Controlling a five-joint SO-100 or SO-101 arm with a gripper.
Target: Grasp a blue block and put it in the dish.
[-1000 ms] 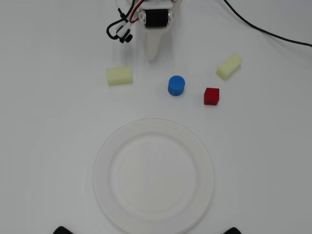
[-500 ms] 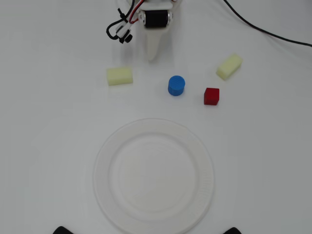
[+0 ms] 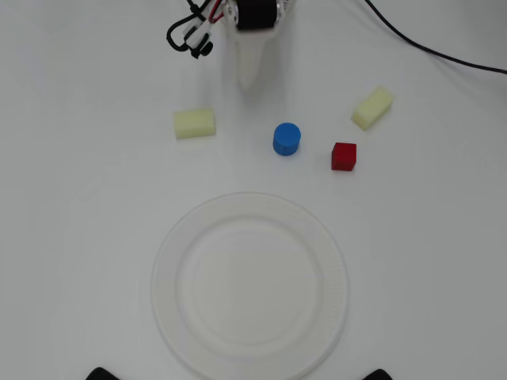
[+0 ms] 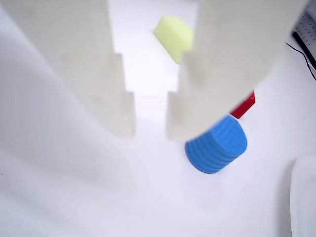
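We see a plain white surface (image 3: 95, 237) filling the whole overhead view, evenly lit, with nothing of the room beyond it. The hand (image 3: 249, 85) sits at top centre, its pale fingers pointing down the frame, empty. In the wrist view the hand (image 4: 149, 133) has its 2 fingers slightly apart with a narrow gap between them, nothing gripped.

The blue block (image 3: 287, 139) stands upright on the surface, below and a bit right of the hand, not touching it. In the wrist view the blue block (image 4: 217, 145) is just beside the right finger, partly behind it, outside the gap.

The red cube (image 3: 344, 156) is near the blue block on its right in the overhead view, apart from it. 2 pale yellow blocks: one (image 3: 195, 123) left of the blue block, one (image 3: 372, 108) upper right, tilted.

The dish (image 3: 162, 285) lies in the lower middle, empty, well below all blocks. A black cable (image 3: 428, 49) runs across the top right corner.
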